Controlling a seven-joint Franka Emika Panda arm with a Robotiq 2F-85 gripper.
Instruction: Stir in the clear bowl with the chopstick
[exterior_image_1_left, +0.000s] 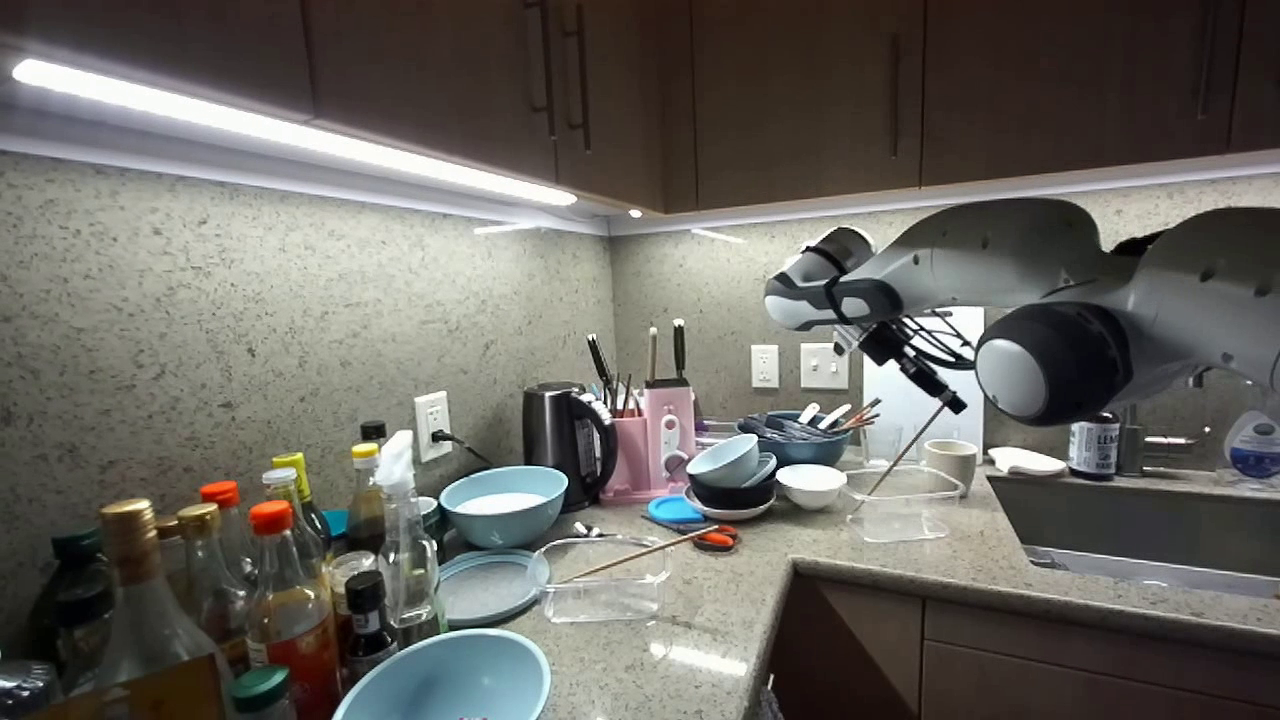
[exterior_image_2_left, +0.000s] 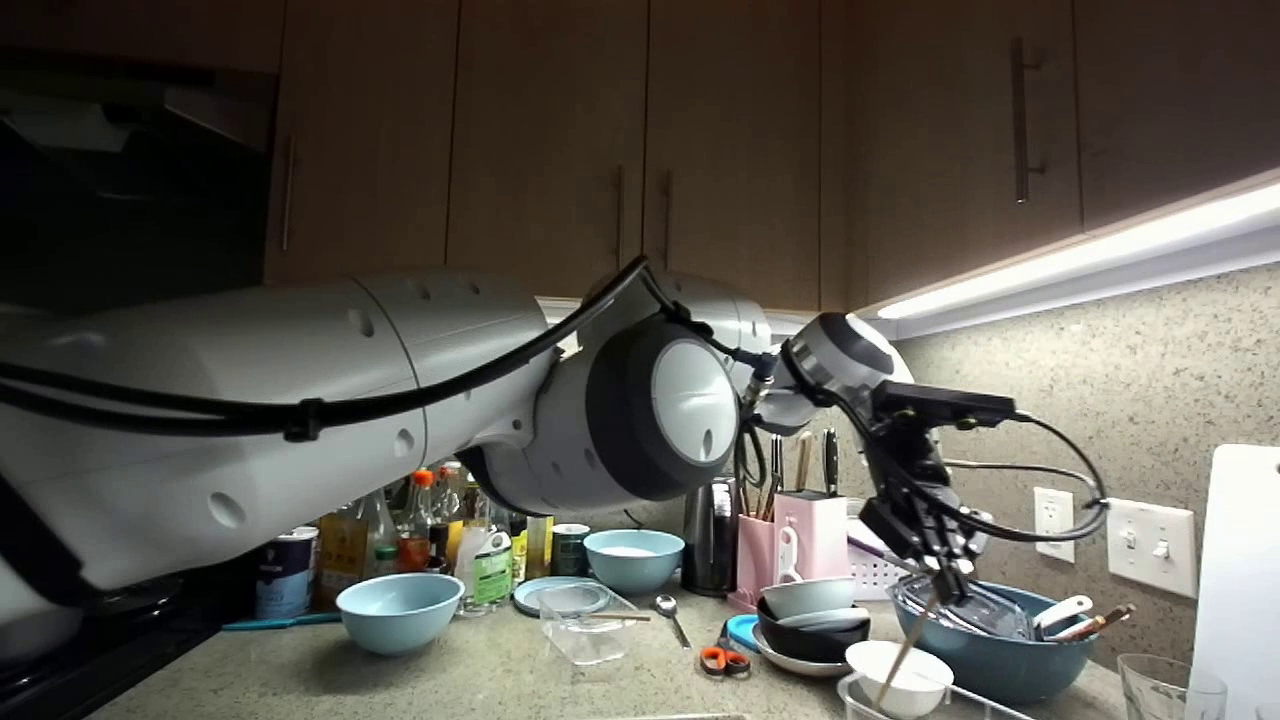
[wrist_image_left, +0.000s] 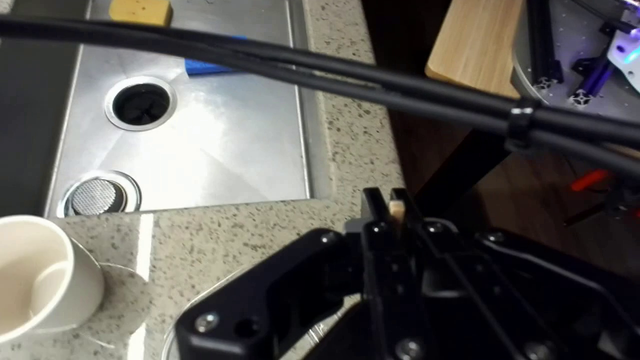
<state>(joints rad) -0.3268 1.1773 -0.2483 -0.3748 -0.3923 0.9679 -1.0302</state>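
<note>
In an exterior view, we start lower left: bottles (exterior_image_1_left: 290, 620) crowd that corner. Rightward along the desk (exterior_image_1_left: 730, 600) we log a light-blue bowl (exterior_image_1_left: 505, 525), a dark kettle (exterior_image_1_left: 550, 435) and, low near the centre of the frame, a clear container (exterior_image_1_left: 600, 603) with a thin stick (exterior_image_1_left: 650, 549) leaning out over its right rim. Next, orange-handled scissors (exterior_image_1_left: 717, 540), then a small white bowl (exterior_image_1_left: 812, 487). Right of centre, just beside the white bowl, we find the clear bowl (exterior_image_1_left: 905, 527) on the desk. The chopstick (exterior_image_1_left: 908, 448) slants from upper right to lower left, its lower end inside that bowl; whether it touches the bottom we cannot tell. Its upper end we see pinched between the jaws, clearest in the wrist view. A beige mug (exterior_image_1_left: 952, 465) stands just behind the clear bowl; far right, the sink (exterior_image_1_left: 1150, 525)
</note>
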